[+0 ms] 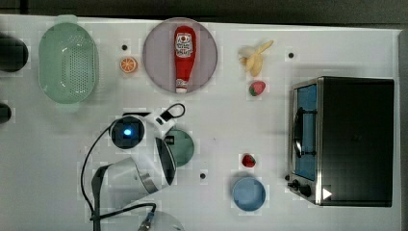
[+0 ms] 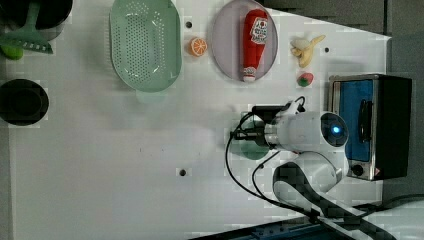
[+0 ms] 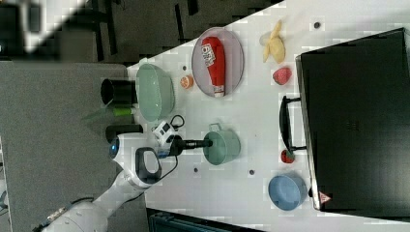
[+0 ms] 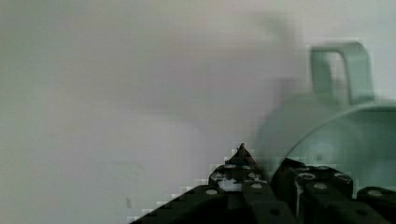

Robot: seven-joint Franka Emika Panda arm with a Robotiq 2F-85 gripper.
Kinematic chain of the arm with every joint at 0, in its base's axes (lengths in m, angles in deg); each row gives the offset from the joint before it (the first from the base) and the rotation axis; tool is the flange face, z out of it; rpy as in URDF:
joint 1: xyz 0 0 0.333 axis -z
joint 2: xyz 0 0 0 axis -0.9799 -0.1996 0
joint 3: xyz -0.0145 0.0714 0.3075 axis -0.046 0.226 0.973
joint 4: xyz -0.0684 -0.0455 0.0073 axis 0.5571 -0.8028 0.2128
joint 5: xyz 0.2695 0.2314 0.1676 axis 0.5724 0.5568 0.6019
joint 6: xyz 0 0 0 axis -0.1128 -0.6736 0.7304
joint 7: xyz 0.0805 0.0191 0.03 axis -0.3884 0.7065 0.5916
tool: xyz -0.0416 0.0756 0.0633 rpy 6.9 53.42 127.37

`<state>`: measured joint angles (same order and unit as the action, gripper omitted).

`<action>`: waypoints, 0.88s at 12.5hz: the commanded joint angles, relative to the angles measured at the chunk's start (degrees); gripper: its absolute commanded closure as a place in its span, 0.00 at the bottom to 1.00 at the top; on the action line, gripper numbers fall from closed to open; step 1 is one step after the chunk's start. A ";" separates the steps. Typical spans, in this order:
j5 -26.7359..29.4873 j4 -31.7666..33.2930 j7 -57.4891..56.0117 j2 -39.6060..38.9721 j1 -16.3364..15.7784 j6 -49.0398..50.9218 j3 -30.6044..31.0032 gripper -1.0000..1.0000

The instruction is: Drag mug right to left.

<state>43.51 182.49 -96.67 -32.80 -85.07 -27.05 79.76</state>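
The mug (image 3: 225,147) is a teal-green cup standing upright near the middle of the white table, its handle (image 4: 343,70) on the side away from the arm. In the right view my gripper (image 3: 209,143) reaches in at the rim on the mug's left side. The wrist view shows the black fingers (image 4: 240,170) straddling the mug wall (image 4: 327,130), one outside and one inside, shut on the rim. From above, the white arm covers only part of the mug (image 1: 186,144), leaving more than half of it in view on the top view's right of the wrist.
A blue bowl (image 1: 248,193) and a small strawberry (image 1: 248,160) lie to the top view's right of the mug, before the toaster oven (image 1: 346,139). A mint colander (image 1: 67,62), orange slice (image 1: 128,64), ketchup bottle (image 1: 184,57) on a plate (image 1: 159,53) and a banana (image 1: 256,57) line the far edge.
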 commanded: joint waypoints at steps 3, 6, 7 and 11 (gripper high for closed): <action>0.05 -5.92 5.45 -2.60 -4.33 0.61 1.42 0.83; 0.04 -8.90 10.68 -4.25 -7.00 3.03 1.43 0.83; 0.04 -9.78 12.02 -4.56 -7.96 4.41 1.44 0.83; 0.05 -13.44 14.95 -6.50 -12.19 5.38 1.50 0.83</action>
<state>43.50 171.41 -85.84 -38.57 -95.16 -21.57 80.94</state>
